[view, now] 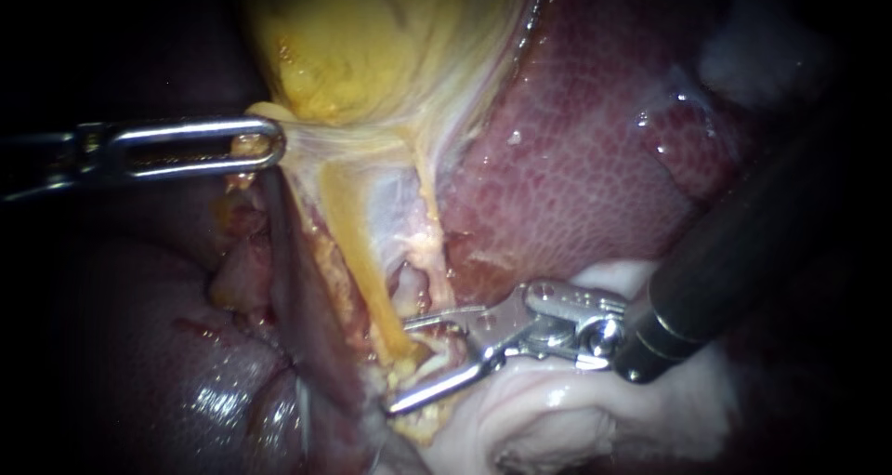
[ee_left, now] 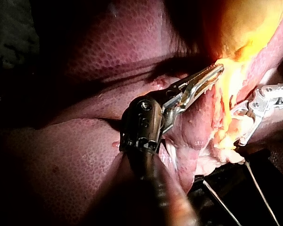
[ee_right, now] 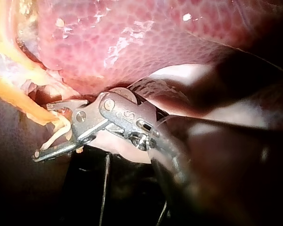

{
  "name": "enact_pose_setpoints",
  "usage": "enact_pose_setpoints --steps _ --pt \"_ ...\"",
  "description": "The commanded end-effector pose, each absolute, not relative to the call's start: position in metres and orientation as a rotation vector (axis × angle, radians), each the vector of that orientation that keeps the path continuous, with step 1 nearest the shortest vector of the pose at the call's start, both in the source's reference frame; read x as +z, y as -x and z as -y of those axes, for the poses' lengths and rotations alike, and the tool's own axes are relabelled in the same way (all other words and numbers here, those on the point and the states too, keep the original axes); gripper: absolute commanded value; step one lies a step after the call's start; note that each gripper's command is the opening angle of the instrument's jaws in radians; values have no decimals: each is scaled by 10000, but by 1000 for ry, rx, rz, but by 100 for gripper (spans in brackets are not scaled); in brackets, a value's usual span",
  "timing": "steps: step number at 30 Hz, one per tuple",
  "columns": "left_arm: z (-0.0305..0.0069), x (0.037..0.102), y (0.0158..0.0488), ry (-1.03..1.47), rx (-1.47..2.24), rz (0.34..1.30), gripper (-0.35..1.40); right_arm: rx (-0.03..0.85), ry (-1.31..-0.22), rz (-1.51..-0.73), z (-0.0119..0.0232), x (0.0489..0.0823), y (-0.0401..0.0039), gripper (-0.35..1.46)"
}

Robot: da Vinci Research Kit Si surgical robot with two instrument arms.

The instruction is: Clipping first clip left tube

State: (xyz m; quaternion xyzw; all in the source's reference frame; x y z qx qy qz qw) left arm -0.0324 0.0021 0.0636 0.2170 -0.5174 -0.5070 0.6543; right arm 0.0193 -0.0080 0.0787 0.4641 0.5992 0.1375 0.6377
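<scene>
- The left tube (view: 358,243), yellow, runs from the gallbladder (view: 372,38) at the far side down toward the near side, mid-scene.
- The right instrument (view: 401,365) has its end effector open, one jaw on either side of the tube's near end, with a gap showing.
- The left instrument (view: 269,145), farther left, has its end effector closed on the gallbladder's pale, stretched edge.
- The liver (view: 576,159) lies to the right.
</scene>
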Motion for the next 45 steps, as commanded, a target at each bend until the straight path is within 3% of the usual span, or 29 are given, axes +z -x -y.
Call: enact_pose_setpoints --steps 1,25,27,30,31,45 --pt "-21 637 324 -492 -1152 1173 -35 312 -1061 -1367 80 787 -193 58" --pt "-23 636 339 -484 -1160 1172 -35 281 -1083 -1365 100 810 -227 53" --pt "-22 635 339 -484 -1160 1172 -35 296 -1067 -1366 98 813 -224 39" --pt "-22 635 338 -485 -1159 1172 -35 277 -1077 -1316 93 817 -214 -26" --pt "-22 635 337 -485 -1159 1172 -35 279 -1063 -1291 91 820 -212 -35" --pt "-22 634 336 -486 -1159 1172 -35 292 -1074 -1280 88 826 -209 -35"
